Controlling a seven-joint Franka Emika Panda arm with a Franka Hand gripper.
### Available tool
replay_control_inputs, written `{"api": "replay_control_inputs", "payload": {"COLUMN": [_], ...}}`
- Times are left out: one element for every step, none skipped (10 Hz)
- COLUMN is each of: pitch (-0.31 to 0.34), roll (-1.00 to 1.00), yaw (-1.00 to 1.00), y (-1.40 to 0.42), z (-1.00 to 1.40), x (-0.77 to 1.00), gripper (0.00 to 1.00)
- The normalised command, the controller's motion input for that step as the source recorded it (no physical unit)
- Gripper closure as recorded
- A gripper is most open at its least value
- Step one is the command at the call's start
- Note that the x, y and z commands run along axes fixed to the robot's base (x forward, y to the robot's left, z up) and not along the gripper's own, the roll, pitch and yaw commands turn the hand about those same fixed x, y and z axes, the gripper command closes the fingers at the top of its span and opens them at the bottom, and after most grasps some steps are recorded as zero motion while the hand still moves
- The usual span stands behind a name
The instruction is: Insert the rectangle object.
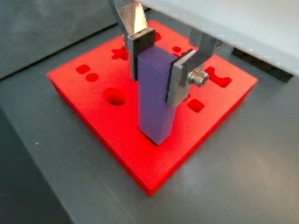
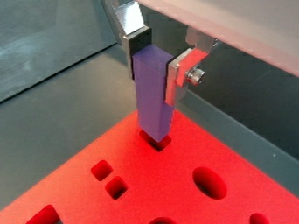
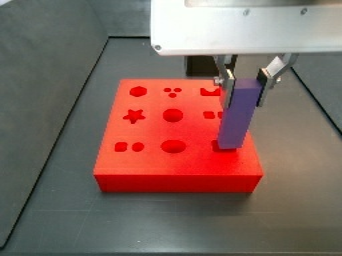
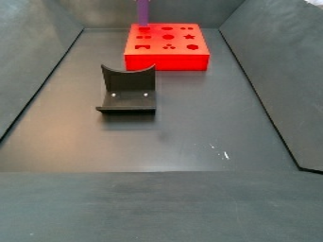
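My gripper (image 1: 163, 54) clamps the rectangle object (image 1: 156, 92) upright, its lower end just above a slot in the red block (image 1: 105, 122). If I descend with any tilt, the bar may jam against the slot edge or slip in the pads.

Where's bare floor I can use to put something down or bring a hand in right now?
Most free: the dark floor in front of the curved holder, plus strips between holder and side walls. Crowded: the red block at the back, where the gripper holds the purple bar upright with its lower end at a slot in a wrist view.
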Motion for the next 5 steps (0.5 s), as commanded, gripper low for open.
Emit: {"api": "replay_control_inputs", "payload": {"pitch": [0.000,0.000,0.000,-0.006,-0.003], "roll": [0.02,0.00,0.00,0.00,0.02], "yaw": [-0.01,0.00,0.00,0.00,0.00], "y": [0.00,0.00,0.00,0.00,0.00], "z": [-0.09,-0.07,-0.11,-0.11,-0.16], "x": [0.00,0.00,0.00,0.00,0.00], "gripper": [1.00,1.00,1.00,1.00,1.00]}}
